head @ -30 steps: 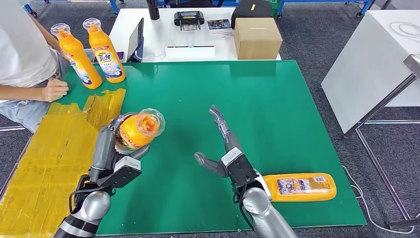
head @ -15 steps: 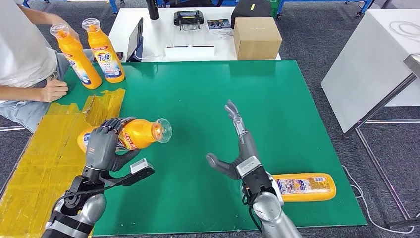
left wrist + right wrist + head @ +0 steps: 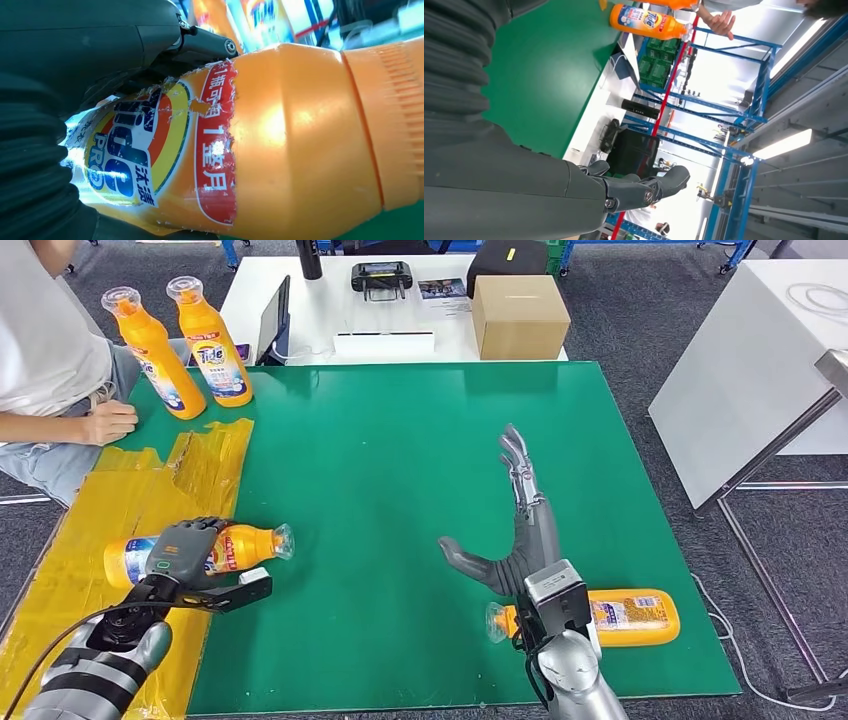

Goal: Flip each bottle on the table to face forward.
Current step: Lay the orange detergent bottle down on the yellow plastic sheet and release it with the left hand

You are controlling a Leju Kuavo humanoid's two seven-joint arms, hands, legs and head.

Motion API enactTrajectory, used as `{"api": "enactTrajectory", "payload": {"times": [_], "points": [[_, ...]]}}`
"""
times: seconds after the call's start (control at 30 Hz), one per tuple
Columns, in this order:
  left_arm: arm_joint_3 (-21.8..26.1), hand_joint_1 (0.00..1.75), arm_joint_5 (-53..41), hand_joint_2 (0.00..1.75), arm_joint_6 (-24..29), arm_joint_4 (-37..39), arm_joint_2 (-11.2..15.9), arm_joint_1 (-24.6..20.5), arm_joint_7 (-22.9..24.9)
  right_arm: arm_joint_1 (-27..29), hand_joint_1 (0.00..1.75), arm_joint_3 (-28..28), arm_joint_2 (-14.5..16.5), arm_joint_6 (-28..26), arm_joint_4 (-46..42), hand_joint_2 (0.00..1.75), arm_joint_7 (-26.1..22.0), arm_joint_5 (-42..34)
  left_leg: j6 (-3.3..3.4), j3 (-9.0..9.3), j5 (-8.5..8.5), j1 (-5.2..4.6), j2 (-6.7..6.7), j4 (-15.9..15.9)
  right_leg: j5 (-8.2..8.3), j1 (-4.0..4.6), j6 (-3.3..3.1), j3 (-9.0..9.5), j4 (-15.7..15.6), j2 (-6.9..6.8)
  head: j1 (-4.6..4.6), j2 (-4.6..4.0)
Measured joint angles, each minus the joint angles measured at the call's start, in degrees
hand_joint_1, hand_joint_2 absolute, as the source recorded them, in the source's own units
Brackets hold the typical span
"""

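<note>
My left hand (image 3: 178, 552) grips an orange Tide bottle (image 3: 232, 548) lying on its side at the table's left edge, cap pointing right; up close the bottle (image 3: 280, 145) shows its torn front label. My right hand (image 3: 520, 530) hangs open above the green table (image 3: 400, 440), fingers stretched forward, thumb out to the left. Just behind it a second orange bottle (image 3: 610, 618) lies on its side near the front right edge, back label up. Two more orange bottles (image 3: 155, 355) (image 3: 212, 340) stand upright at the far left corner.
A person sits at the far left, one hand (image 3: 108, 422) resting on the table edge. Yellow tape (image 3: 120, 540) covers the table's left strip. Behind the table a white bench carries a cardboard box (image 3: 518, 316), a tablet (image 3: 274, 320) and a black device (image 3: 381, 278).
My left hand has lowered the bottle from upright in the air to lying flat at the left edge. My right hand has moved forward and to the right, uncovering the second bottle's cap.
</note>
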Motion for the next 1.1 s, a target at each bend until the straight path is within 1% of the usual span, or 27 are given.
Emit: {"api": "enactTrajectory", "payload": {"times": [0.13,0.17,0.27,0.3,0.4,0.5,0.8,0.97,1.1], "points": [[-0.52,1.75,0.54,1.75,-0.43,3.09,0.32,-1.26,0.21,-0.05,0.00,0.00,0.00,-0.01,0.00,1.75,0.00,0.00,0.00,0.01,-0.01,-0.01,-0.03,-0.01,0.00,0.00,0.00,0.03,0.00,-0.02,-0.01,0.00],[-0.63,1.42,0.79,1.75,-0.50,3.71,0.35,-1.49,0.28,-0.06,0.00,0.00,-0.01,-0.01,0.00,1.75,0.00,0.00,0.00,0.03,-0.02,-0.01,-0.03,-0.01,0.00,0.00,0.00,0.04,-0.01,-0.02,-0.01,0.00],[-0.89,0.11,1.67,1.75,0.31,5.47,0.39,-2.08,0.29,-0.22,0.00,0.01,-0.02,0.01,0.00,1.75,0.00,0.07,-0.01,0.13,-0.02,0.00,-0.02,-0.02,0.00,0.01,0.00,0.10,0.00,-0.01,-0.01,0.00],[-0.93,0.00,2.00,1.75,1.10,6.03,0.37,-2.21,0.26,-0.32,0.00,0.01,-0.02,0.02,0.00,1.75,0.01,0.12,-0.01,0.16,-0.02,0.00,-0.01,-0.03,0.00,0.02,0.00,0.13,0.00,0.00,-0.01,0.00],[-0.90,0.00,3.10,1.75,4.11,7.03,0.01,-2.22,-0.02,-0.51,0.00,0.02,-0.02,0.04,0.00,1.75,0.06,0.27,-0.01,0.24,-0.01,0.02,-0.01,-0.03,0.00,0.03,-0.01,0.21,0.00,0.00,-0.01,0.00],[-0.69,0.00,3.60,1.75,5.90,7.19,-0.59,-1.95,-0.33,-0.61,0.00,0.02,-0.02,0.04,0.00,1.75,0.18,0.35,-0.02,0.25,0.00,0.02,-0.02,-0.03,0.00,0.03,-0.01,0.26,0.01,-0.02,0.00,0.00],[-0.34,0.00,3.79,1.75,6.79,7.17,-1.34,-1.67,-0.69,-0.65,0.00,0.04,-0.02,0.05,0.00,1.75,0.30,0.36,-0.01,0.24,0.00,-0.01,-0.03,-0.02,0.00,0.00,0.00,0.28,0.01,-0.03,0.00,0.00],[0.74,0.00,4.20,1.75,12.95,4.89,-2.39,0.86,-2.38,-0.64,0.00,0.05,-0.09,0.19,0.02,1.75,0.52,0.46,-0.01,0.22,0.00,-0.01,-0.01,-0.02,0.00,0.00,0.00,0.21,0.01,-0.01,-0.01,0.00],[1.61,0.00,4.92,1.75,15.79,0.85,-3.46,3.29,-4.22,-0.63,0.00,0.22,-0.17,0.15,0.14,1.75,0.54,0.50,-0.01,0.16,-0.01,-0.01,-0.01,-0.01,0.00,0.00,0.00,0.16,0.01,-0.01,-0.01,0.00]]}}
